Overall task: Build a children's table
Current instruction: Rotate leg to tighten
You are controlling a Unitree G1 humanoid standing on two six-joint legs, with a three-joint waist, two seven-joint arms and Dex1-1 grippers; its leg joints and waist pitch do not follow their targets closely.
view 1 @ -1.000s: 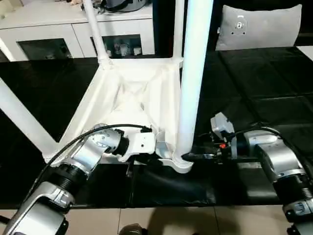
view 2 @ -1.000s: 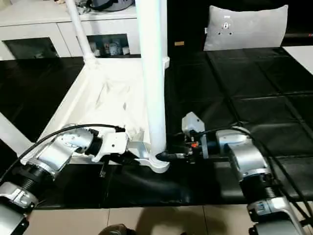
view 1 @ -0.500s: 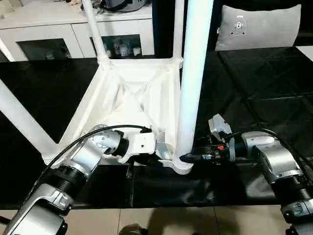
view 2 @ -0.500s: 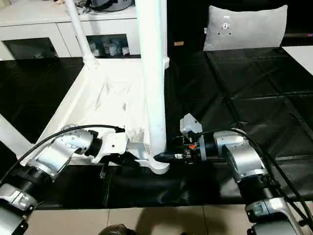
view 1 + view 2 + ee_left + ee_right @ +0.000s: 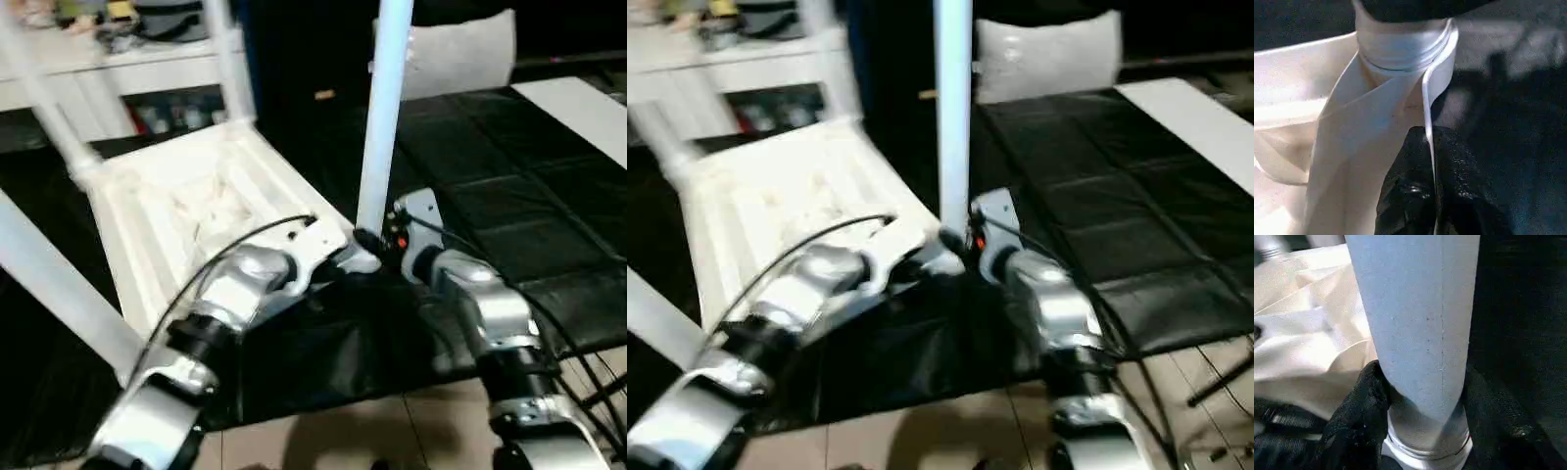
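The children's table lies upside down, its white ribbed tabletop [image 5: 186, 211] on the black floor mat. A white leg [image 5: 384, 117] stands upright in the near corner socket [image 5: 1405, 44]. Other legs [image 5: 230, 59] rise at the far corners, and one [image 5: 49, 284] slants out at the left. My left gripper [image 5: 1429, 134] is shut on the tabletop's thin rim just below that socket. My right gripper [image 5: 1420, 382] is shut around the upright leg's base, with one black finger [image 5: 1359, 406] on each side of the tube, right above the socket.
A grey cushion [image 5: 446, 54] leans at the back right. A white cabinet [image 5: 118, 69] stands behind the table. The black mat [image 5: 509, 196] reaches to the right, with a white panel [image 5: 578, 108] at its far edge. Pale floor tiles [image 5: 323, 441] run along the front.
The whole picture has swung and tilted, so the camera has moved. Both grippers keep their hold at the near corner; the right gripper's fingers have drawn a little tighter on the leg.
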